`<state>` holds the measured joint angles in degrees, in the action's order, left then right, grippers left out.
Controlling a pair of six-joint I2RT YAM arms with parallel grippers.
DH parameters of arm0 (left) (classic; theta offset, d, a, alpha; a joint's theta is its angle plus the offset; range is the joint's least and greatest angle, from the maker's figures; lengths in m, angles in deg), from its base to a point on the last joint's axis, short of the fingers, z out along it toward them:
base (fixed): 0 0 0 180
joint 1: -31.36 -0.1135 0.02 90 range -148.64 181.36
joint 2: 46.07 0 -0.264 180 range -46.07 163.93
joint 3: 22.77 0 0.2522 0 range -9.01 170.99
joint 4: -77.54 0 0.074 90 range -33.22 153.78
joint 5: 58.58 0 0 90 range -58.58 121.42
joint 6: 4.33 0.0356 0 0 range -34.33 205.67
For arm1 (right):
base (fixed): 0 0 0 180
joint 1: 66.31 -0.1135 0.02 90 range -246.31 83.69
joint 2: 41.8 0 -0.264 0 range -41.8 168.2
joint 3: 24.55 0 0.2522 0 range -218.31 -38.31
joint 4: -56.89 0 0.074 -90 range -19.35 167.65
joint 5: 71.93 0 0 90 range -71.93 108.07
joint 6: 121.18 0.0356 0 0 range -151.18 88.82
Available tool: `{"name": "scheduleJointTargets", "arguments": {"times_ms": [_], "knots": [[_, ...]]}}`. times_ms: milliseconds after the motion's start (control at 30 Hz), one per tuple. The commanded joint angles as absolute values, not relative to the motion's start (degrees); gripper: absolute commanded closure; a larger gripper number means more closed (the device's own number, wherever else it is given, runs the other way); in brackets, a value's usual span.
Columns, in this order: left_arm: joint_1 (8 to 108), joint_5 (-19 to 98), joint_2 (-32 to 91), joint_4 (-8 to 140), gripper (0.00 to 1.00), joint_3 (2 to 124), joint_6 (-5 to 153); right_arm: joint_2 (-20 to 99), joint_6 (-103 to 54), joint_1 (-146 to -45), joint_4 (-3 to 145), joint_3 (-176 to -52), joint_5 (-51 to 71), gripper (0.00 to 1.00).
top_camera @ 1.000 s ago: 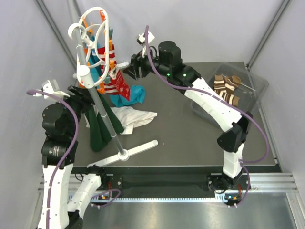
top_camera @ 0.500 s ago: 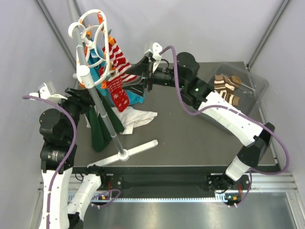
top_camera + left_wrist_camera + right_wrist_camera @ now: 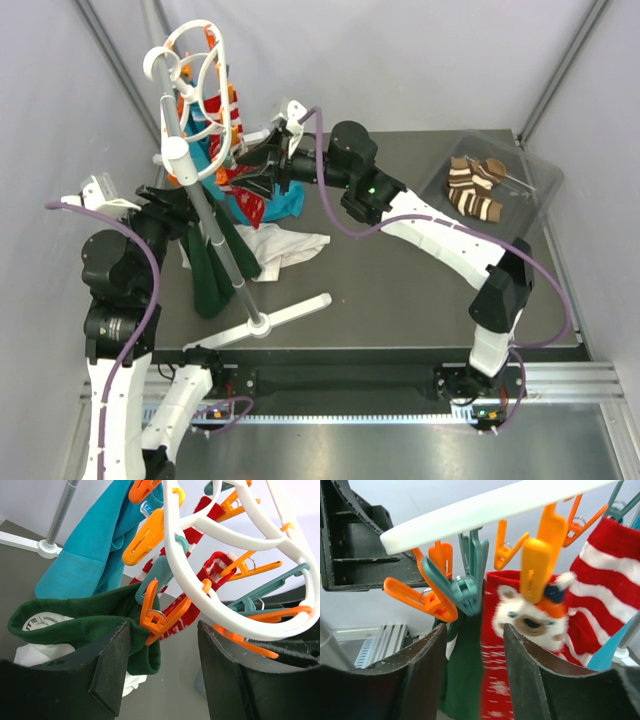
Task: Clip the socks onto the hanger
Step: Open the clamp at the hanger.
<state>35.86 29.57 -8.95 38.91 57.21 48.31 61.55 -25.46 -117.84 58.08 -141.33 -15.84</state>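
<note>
The hanger (image 3: 195, 62), white oval rings with orange clips on a grey pole, stands at the back left. Red-and-white striped socks (image 3: 230, 118) hang from its clips. My right gripper (image 3: 256, 166) is open just right of them; in the right wrist view its jaws (image 3: 475, 675) frame a red sock with a bear face (image 3: 530, 622) and the dark green garment (image 3: 462, 675). My left gripper (image 3: 168, 208) is open below the hanger; in the left wrist view (image 3: 162, 680) an orange clip (image 3: 160, 615) holding the green garment (image 3: 75, 625) sits just above its jaws. Brown-and-cream socks (image 3: 474, 186) lie in the bin.
The clear plastic bin (image 3: 535, 185) sits at the back right. A white cloth (image 3: 285, 245) lies on the table beside the pole's foot (image 3: 290, 312). A teal cloth (image 3: 288, 200) and the dark green garment (image 3: 208, 270) hang low from the hanger.
My right gripper has moved left, closer in under the hanger. The red sock that was stretched out to the right now hangs back near the pole. The left arm has barely moved.
</note>
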Motion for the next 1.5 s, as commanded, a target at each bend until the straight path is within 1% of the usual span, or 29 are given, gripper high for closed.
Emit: {"name": "scheduleJointTargets", "arguments": {"times_ms": [0,67,233,300,367,433,467,533,567,667,733,767,833,867,967,1133,1167,1233,1333,1367,1400,1467], "knots": [[36.02,31.07,-9.95,41.19,0.4,57.26,47.88,61.21,-26.17,-118.69,52.81,-144.75,-14.54,0.52],[36.02,31.15,-10.21,41.1,0.4,57.18,47.97,61.04,-26.6,-119.04,52.64,-144.66,-13.66,0.55],[36.02,31.07,-10.91,40.49,0.4,57.17,47.44,61.74,-26.52,-119.4,52.46,-145.89,-12.78,0.55],[35.94,33.35,-11.18,40.31,0.4,56.91,46.92,62.18,-25.99,-119.31,52.2,-146.41,-12.69,0.55],[36.02,34.05,-12.15,39.52,0.43,56.56,46.65,62.53,-24.94,-119.31,51.41,-146.77,-13.13,0.56],[35.94,34.49,-13.37,38.82,0.45,56.21,46.04,63.05,-24.15,-119.48,50.79,-147.38,-13.57,0.59],[36.02,34.75,-13.9,38.03,0.46,55.86,45.86,63.4,-23.97,-119.57,51.23,-147.91,-13.92,0.65],[36.02,35.46,-15.22,37.67,0.48,55.59,44.98,63.76,-23.97,-119.83,51.93,-149.23,-13.92,0.68],[36.02,35.98,-15.66,37.93,0.5,55.24,44.72,64.11,-24.06,-120.01,51.93,-149.23,-13.92,0.72],[36.02,40.37,-16.37,39.86,0.51,54.8,44.01,64.11,-23.88,-120.19,52.28,-149.23,-13.4,0.8],[36.02,43.1,-15.58,41.01,0.52,54.63,44.01,63.5,-23.88,-120.36,52.72,-148.79,-12.61,0.78],[36.02,43.8,-15.23,41.97,0.52,54.54,44.1,63.23,-23.97,-120.45,53.16,-148.09,-11.39,0.72],[36.02,45.29,-14.09,43.38,0.51,54.36,44.1,62.01,-24.32,-120.45,53.95,-147.21,-9.89,0.55],[36.02,45.83,-13.65,44.26,0.51,54.1,44.1,61.57,-24.67,-120.45,54.56,-146.77,-8.66,0.4],[36.02,46.62,-11.63,46.37,0.51,54.45,43.66,59.37,-26.25,-120.45,56.59,-144.58,-8.12,0.27],[36.02,46.97,-9.08,49.01,0.52,55.85,42.96,53.49,-29.59,-120.45,54.93,-135.44,-5.75,0.13],[35.94,46.63,-8.9,49.01,0.53,56.12,43.04,52.95,-30.73,-120.54,54.57,-134.3,-6.01,0.13],[36.02,46.45,-8.55,48.23,0.55,56.73,43.66,52.6,-32.39,-120.45,54.4,-133.15,-8.63,0.17],[36.02,45.57,-8.98,47.26,0.56,57.26,44.54,53.3,-31.97,-120.63,53.52,-133.49,-10.84,0.35],[35.94,44.87,-9.16,46.73,0.57,57.35,45.06,53.73,-31.79,-120.63,53.17,-134.02,-11.19,0.45],[36.02,44.6,-9.6,46.46,0.57,57.35,45.33,53.91,-31.62,-120.8,52.9,-134.37,-11.46,0.48],[36.02,44.25,-9.78,45.85,0.58,57.88,46.12,54.97,-31.53,-120.89,52.03,-135.34,-11.9,0.5]]}}
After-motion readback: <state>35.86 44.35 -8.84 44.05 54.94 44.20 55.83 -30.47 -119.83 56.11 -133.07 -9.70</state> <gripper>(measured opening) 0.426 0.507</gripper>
